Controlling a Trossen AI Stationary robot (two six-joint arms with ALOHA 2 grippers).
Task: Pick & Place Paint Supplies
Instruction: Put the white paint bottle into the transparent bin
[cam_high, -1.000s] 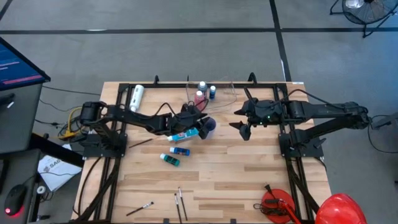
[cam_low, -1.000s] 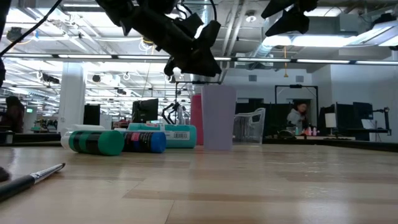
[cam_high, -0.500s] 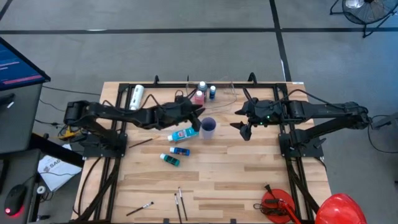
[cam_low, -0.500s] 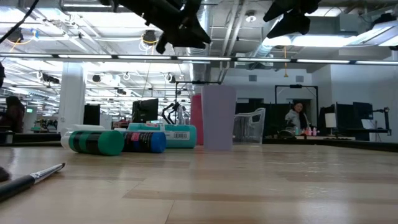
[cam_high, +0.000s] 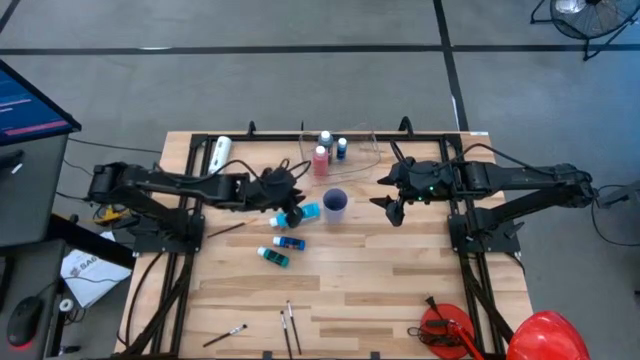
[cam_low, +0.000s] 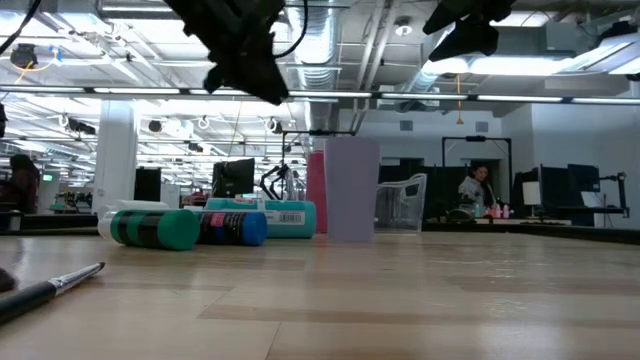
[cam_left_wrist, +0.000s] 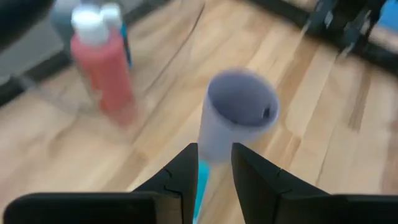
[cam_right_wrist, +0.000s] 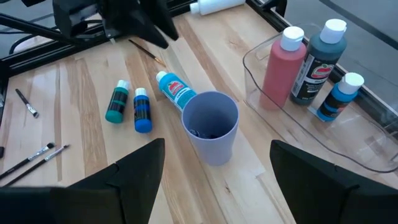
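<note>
My left gripper (cam_high: 288, 200) hovers above the table over the light blue tube (cam_high: 302, 213), just left of the blue-purple cup (cam_high: 335, 203). Its fingers stand a narrow gap apart and hold nothing (cam_left_wrist: 214, 171). A blue bottle (cam_high: 290, 242) and a teal bottle (cam_high: 272, 256) lie on their sides nearer the front. A red bottle (cam_right_wrist: 278, 67), a dark teal one (cam_right_wrist: 318, 59) and a small blue one (cam_right_wrist: 341, 96) stand upright in the clear tub (cam_high: 360, 150). My right gripper (cam_high: 392, 210) waits right of the cup, open and empty (cam_right_wrist: 217, 174).
A white bottle (cam_high: 220, 155) lies at the far left of the table. Thin brushes lie left of the tubes (cam_high: 225, 229) and near the front edge (cam_high: 290, 325). A red object (cam_high: 445, 330) sits at the front right corner. Bare wood lies between the bottles and the front.
My left gripper has drawn back from beside the tub and cup toward the table's left, staying high above the table. The bottles, tubes and cup have kept their places.
</note>
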